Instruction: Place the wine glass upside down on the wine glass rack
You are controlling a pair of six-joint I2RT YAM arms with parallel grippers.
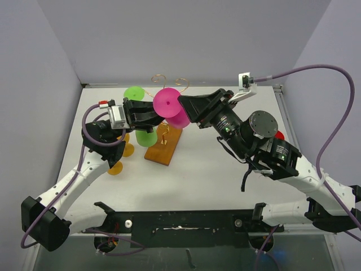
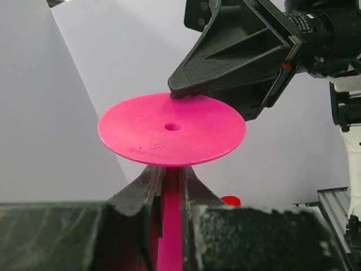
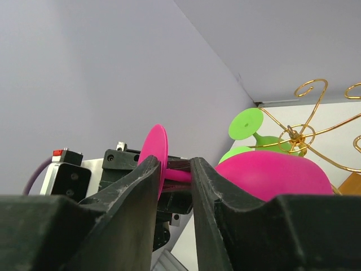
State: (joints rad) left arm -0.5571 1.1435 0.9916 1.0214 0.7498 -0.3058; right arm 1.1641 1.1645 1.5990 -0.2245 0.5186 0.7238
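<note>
Two grippers on one wine glass [image 1: 167, 101]
Left gripper [image 2: 169, 175] is clamping the stem [image 2: 169, 226], hanging the glass over the wine glass rack [image 1: 163, 145], near the middle of the table; right gripper [image 3: 176, 169] is nosing its foot, grip unclear. I'm guessing light, slick plastic, so stem's safest.

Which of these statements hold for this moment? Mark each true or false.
1. The left gripper is shut on the stem of the pink plastic wine glass. True.
2. The pink glass hangs on the gold wire wine glass rack. False: the left gripper holds it in the air.
3. A green plastic wine glass is foot-up at the rack. True.
4. The right gripper is far from the pink glass. False: its fingers are right at the glass's stem.
</note>
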